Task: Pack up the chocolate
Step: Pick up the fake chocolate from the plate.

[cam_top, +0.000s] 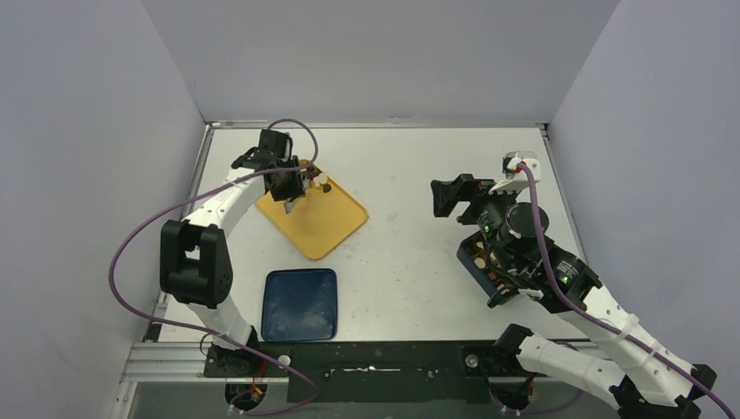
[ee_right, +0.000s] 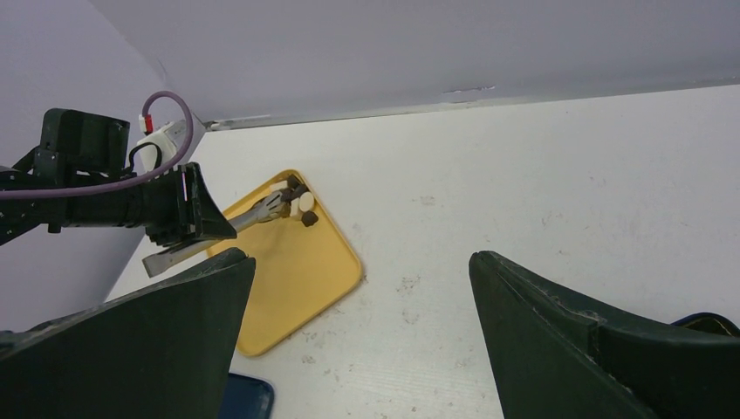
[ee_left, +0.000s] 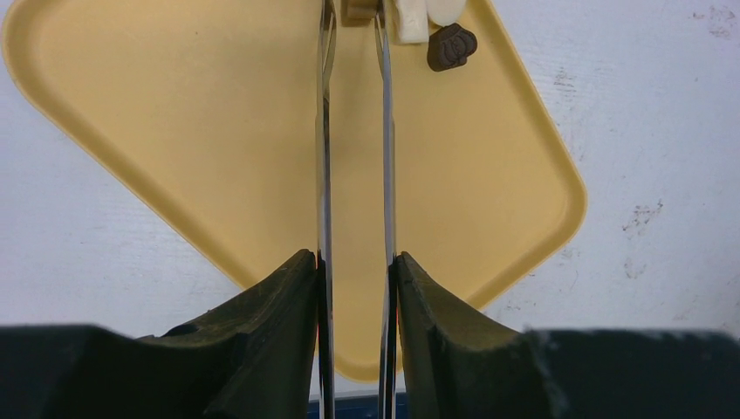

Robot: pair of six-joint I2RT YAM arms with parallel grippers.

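The chocolate (cam_top: pixel 318 182) is a small cluster at the far corner of the yellow tray (cam_top: pixel 323 229). My left gripper (cam_top: pixel 285 183) hangs over the tray, shut on the long metal tongs (ee_left: pixel 325 131). In the left wrist view the gripper (ee_left: pixel 355 262) squeezes both tong arms. A light brown piece (ee_left: pixel 358 9) sits between the tong tips at the top edge, with a cream piece (ee_left: pixel 410 22) and a dark piece (ee_left: pixel 451 48) beside it. My right gripper (cam_top: pixel 454 196) stands open over bare table, and in the right wrist view (ee_right: pixel 353 266) nothing lies between its fingers.
A dark blue lid (cam_top: pixel 300 304) lies on the table near the left arm's base. A blue box (cam_top: pixel 478 259) with several brown pieces inside sits under the right arm. White walls close in the table at the back and on both sides.
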